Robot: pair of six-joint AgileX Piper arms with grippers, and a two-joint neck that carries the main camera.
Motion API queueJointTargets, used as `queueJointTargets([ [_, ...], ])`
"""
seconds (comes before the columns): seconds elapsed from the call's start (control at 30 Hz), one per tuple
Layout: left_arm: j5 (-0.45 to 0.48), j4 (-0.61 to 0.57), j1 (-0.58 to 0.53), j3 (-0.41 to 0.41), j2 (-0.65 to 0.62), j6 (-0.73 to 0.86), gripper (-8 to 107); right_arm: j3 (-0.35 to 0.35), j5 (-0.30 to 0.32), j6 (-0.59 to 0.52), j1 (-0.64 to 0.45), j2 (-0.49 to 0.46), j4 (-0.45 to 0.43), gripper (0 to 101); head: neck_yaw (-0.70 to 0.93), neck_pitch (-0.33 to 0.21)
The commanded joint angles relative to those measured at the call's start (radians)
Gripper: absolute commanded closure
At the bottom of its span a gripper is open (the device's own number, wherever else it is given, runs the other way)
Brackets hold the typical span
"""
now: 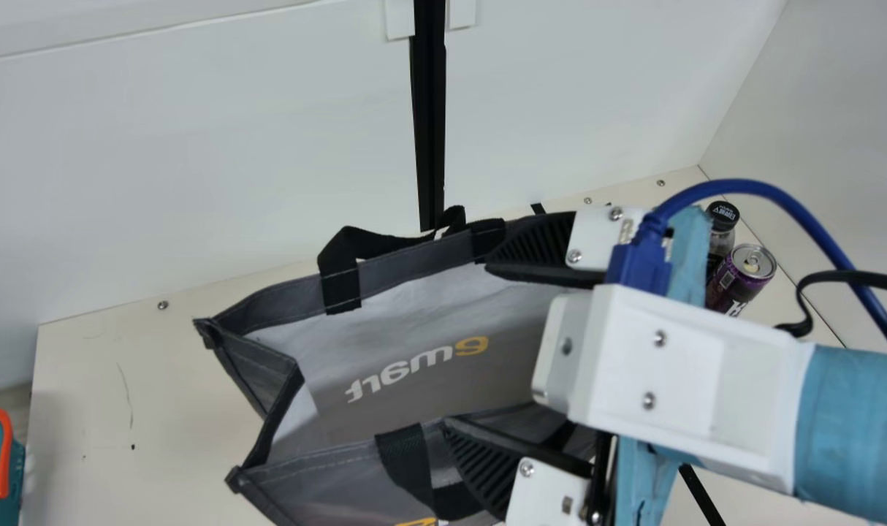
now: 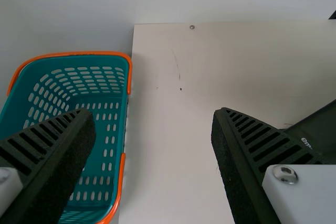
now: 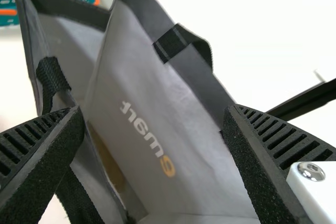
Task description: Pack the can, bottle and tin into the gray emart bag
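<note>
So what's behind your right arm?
A bottle, a can and part of the bag peek out. Whatever else my arm covers, I can't see.

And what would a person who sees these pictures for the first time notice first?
Probably the gray bag, standing open in the middle of the main view, with the right gripper spread over its mouth. Next, perhaps, the teal basket with orange handles, beside the table's edge in the left wrist view.
</note>
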Motion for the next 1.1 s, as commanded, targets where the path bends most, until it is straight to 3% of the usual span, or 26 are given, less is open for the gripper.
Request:
queueJointTargets([
  [0.0,0.000,0.000,0.000,0.000,0.000,0.000,9,-0.014,-0.001,0.004,-0.004,0.000,-0.001,11,-0.001,-0.023],
  [0.43,0.000,0.000,0.000,0.000,0.000,0.000,9,-0.120,-0.001,0.033,-0.123,0.016,-0.012,11,-0.001,-0.023],
  [1.07,0.000,0.000,0.000,0.000,0.000,0.000,9,-0.242,-0.001,0.055,-0.519,0.110,0.027,11,-0.001,-0.023],
])
